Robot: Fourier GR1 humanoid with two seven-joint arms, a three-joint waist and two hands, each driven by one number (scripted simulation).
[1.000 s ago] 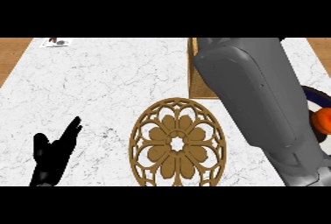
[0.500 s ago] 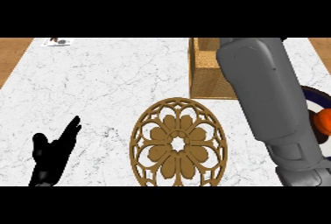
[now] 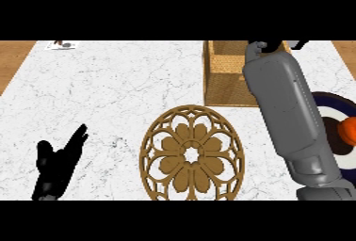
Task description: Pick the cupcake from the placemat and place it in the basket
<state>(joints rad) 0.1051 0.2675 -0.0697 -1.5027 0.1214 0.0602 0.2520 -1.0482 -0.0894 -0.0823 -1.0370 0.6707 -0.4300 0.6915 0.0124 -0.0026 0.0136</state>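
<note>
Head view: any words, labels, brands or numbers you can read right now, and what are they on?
No readable text anywhere in this view.
Small white card-like item at the marble counter's far left: dark marks on it, too small to read.
Woven wicker basket, brown round lattice placemat, dark blue plate at the right edge: no lettering.
Grey right forearm and black left hand: no markings.

Marble counter [image 3: 125, 89]: placemat [image 3: 192, 153], basket [image 3: 226, 75], plate [image 3: 332, 106].

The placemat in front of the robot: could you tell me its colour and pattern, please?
The placemat is golden brown with an openwork rosette of petals, seen best in the head view.
</note>
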